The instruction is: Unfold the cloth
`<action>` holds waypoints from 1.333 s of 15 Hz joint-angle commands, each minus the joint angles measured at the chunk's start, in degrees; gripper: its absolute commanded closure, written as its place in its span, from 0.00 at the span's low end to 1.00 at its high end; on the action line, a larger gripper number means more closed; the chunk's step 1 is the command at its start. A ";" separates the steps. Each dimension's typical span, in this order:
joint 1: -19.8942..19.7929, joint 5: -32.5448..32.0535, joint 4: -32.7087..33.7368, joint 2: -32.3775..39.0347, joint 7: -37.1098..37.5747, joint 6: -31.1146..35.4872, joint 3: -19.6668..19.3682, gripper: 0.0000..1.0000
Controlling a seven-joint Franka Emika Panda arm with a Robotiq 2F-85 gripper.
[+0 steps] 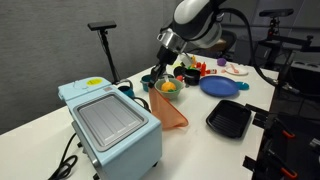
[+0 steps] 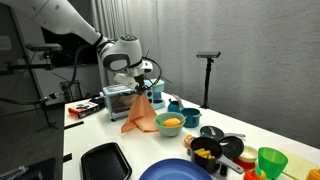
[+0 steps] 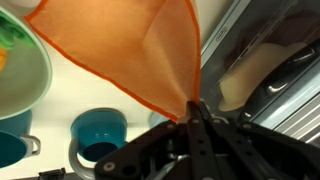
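The salmon-orange cloth (image 1: 173, 110) hangs in the air by one corner and drapes down to the white table (image 1: 45, 125) between the toaster oven and a green bowl. It also shows as a hanging triangle of cloth (image 2: 138, 112). My gripper (image 1: 162, 78) is shut on the cloth's top corner, above the table. In the wrist view the cloth (image 3: 140, 50) fans out from the closed gripper (image 3: 193, 108), and the pinched corner lies between the fingertips.
A light-blue toaster oven (image 1: 110, 125) stands next to the cloth. A green bowl (image 2: 171, 123) with something yellow in it, teal cups (image 3: 100, 130), a blue plate (image 1: 220, 86) and a black square tray (image 1: 230, 118) lie around. A black stand (image 2: 208, 75) rises behind the table.
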 commanded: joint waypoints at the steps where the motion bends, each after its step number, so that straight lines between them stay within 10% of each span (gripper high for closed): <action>1: -1.05 0.67 2.55 -2.20 -2.38 -2.87 1.58 1.00; 10: 1.46 -8.13 10.63 -10.23 9.00 -28.94 -3.91 1.00; 20: 0.45 -10.14 6.59 -19.50 12.85 -25.70 -13.67 1.00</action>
